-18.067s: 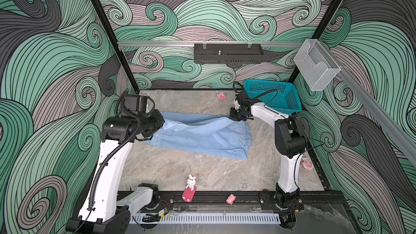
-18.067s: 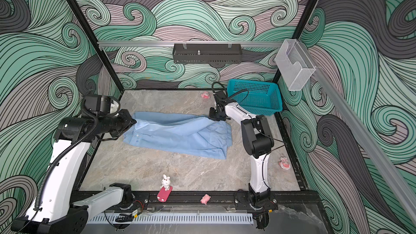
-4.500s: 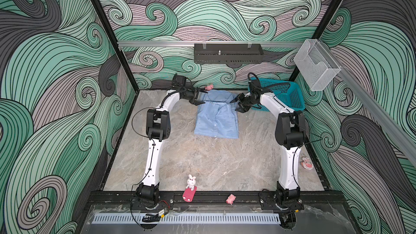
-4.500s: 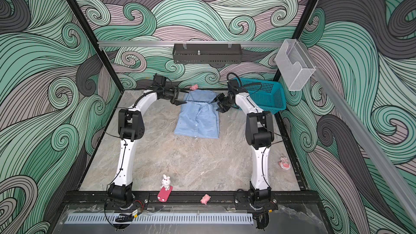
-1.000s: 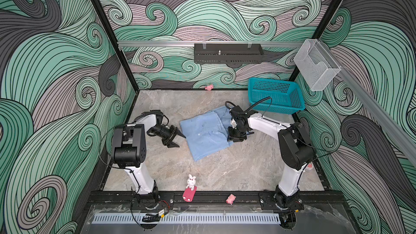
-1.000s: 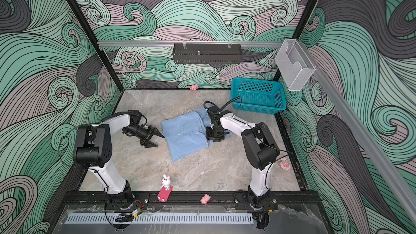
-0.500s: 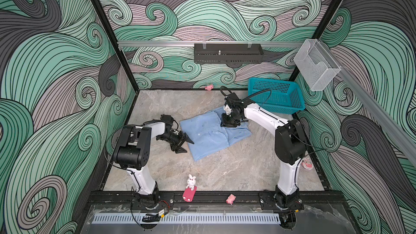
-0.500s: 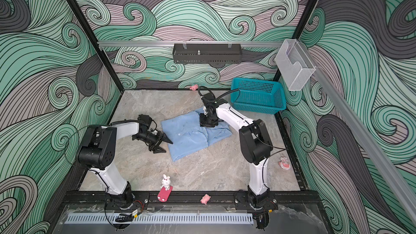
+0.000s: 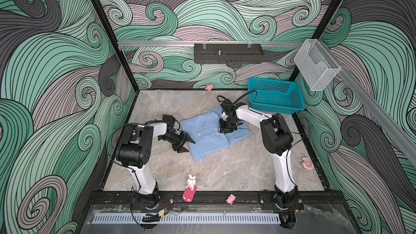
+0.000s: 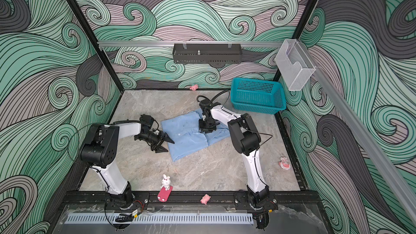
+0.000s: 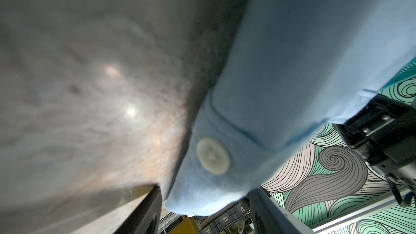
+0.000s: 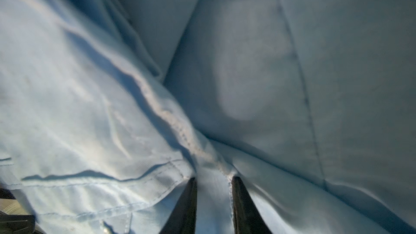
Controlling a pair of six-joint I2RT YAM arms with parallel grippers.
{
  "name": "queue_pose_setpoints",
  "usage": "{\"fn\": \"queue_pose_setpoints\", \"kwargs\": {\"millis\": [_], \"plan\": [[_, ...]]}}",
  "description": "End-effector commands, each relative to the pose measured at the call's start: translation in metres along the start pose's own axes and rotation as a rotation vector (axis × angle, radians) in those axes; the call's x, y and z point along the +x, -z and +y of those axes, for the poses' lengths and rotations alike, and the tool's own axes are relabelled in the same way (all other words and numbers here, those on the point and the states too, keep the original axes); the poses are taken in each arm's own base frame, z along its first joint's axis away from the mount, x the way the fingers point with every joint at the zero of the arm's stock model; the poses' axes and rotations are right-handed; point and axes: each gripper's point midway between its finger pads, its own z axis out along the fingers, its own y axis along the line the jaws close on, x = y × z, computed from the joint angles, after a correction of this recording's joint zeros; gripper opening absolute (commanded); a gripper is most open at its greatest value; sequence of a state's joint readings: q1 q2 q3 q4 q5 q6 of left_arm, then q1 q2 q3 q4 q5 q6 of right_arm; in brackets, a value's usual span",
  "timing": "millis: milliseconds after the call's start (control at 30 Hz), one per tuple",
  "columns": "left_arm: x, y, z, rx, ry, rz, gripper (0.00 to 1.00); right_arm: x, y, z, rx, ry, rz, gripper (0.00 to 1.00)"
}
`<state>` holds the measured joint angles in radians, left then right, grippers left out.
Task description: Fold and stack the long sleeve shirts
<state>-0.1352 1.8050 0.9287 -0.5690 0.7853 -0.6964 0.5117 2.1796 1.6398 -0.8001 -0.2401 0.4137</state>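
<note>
Swirl-patterned walls point(image 9: 56, 64) enclose a grey marbled tabletop point(image 9: 225, 165), with a teal basket point(image 9: 276, 96) at its far right corner. The light blue shirt point(image 9: 207, 136) lies folded mid-table. The left gripper point(image 9: 191, 146) is spread open at its left edge, and the right gripper point(image 12: 213, 178) is part open over a cloth fold on top.

Shirt point(image 9: 209, 138) on table point(image 9: 225, 172) centre, left gripper point(image 9: 191, 146) at its left edge, right gripper point(image 9: 227, 131) atop it, basket point(image 9: 278, 103) behind right.

Light blue shirt point(image 9: 209, 136) folded mid-frame

It lies flat as a tilted, roughly rectangular bundle at the centre of both top views point(image 10: 189, 137), one corner pointing to the lower left. Close up, a white button point(image 11: 212, 156) sits on a stitched cuff
</note>
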Motion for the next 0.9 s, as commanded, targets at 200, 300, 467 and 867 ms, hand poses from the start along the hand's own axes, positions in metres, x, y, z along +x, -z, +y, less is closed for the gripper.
{"fn": "queue_pose_setpoints", "kwargs": {"millis": [200, 300, 467, 867], "plan": [[-0.046, -0.005, 0.029, -0.137, -0.006, -0.215, 0.64, 0.010, -0.010, -0.010, 0.029, -0.034, 0.054, 0.27], [-0.055, -0.008, 0.026, -0.108, -0.011, -0.252, 0.64, 0.011, -0.010, -0.008, 0.019, -0.036, 0.059, 0.27], [-0.064, -0.015, 0.033, -0.121, -0.010, -0.269, 0.59, 0.015, -0.013, -0.005, -0.001, -0.045, 0.075, 0.27], [-0.067, -0.015, 0.031, -0.117, -0.045, -0.273, 0.18, 0.026, -0.014, 0.023, -0.105, -0.057, 0.090, 0.25]]}}
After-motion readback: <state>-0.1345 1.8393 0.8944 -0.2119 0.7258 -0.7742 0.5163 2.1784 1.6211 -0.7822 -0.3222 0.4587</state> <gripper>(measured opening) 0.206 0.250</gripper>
